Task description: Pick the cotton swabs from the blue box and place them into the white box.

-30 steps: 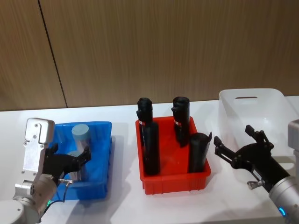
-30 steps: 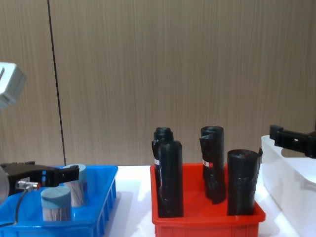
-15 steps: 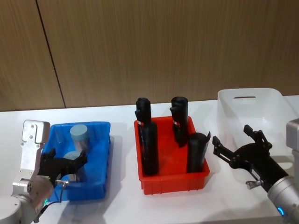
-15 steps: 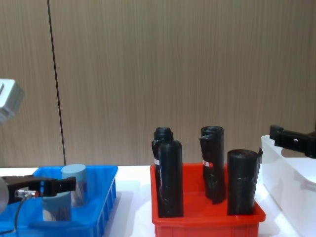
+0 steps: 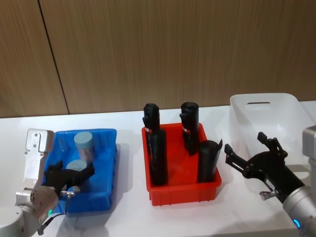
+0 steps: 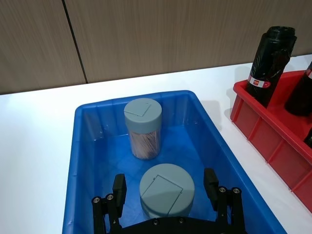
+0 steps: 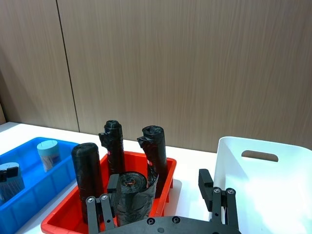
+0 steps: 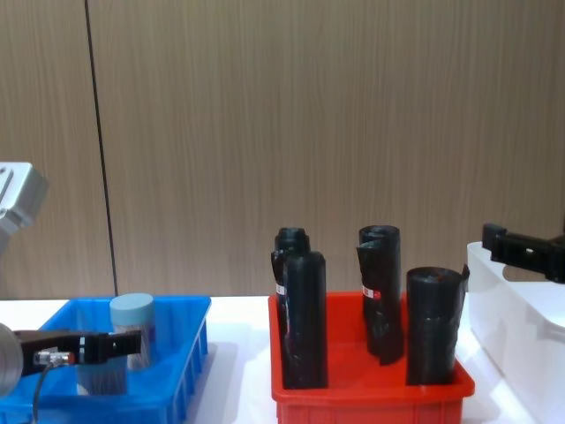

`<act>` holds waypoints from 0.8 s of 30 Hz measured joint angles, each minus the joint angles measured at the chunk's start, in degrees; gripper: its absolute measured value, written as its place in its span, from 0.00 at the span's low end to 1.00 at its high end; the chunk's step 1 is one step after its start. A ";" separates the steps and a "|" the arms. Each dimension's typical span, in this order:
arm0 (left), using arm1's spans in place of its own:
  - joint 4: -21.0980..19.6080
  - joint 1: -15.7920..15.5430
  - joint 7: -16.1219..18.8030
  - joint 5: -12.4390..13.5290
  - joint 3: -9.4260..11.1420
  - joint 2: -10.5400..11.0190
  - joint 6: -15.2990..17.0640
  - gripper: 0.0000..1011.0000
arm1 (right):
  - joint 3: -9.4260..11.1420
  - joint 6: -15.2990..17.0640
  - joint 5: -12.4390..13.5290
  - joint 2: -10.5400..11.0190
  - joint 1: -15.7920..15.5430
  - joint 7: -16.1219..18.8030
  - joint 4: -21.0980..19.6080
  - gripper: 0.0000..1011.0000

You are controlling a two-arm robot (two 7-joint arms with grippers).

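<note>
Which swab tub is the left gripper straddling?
The near cotton swab tub: it sits inside the open left gripper. The other tub stands farther back in the blue box, untouched.

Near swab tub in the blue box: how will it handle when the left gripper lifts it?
The near cotton swab tub looks like rigid plastic, so it probably won't squash in the open left gripper. It is likely light, since it holds just swabs. Its smooth round side may slip, or roll in the blue box if dropped.
</note>
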 joint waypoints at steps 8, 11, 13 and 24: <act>1.50 -0.61 -0.48 -0.13 -0.06 -0.49 0.18 0.98 | 0.00 0.00 0.00 0.00 0.00 0.00 0.00 0.99; 1.78 -0.67 -0.53 -0.18 -0.08 -0.58 0.27 0.93 | 0.00 0.00 0.00 0.00 0.00 0.00 0.00 0.99; 2.00 -0.72 -0.58 -0.24 -0.12 -0.65 0.36 0.89 | 0.00 0.00 0.00 0.00 0.00 0.00 0.00 0.99; 2.16 -0.64 -0.67 0.01 -0.23 -0.75 0.23 0.66 | 0.00 0.00 0.00 0.00 0.00 0.00 0.00 0.99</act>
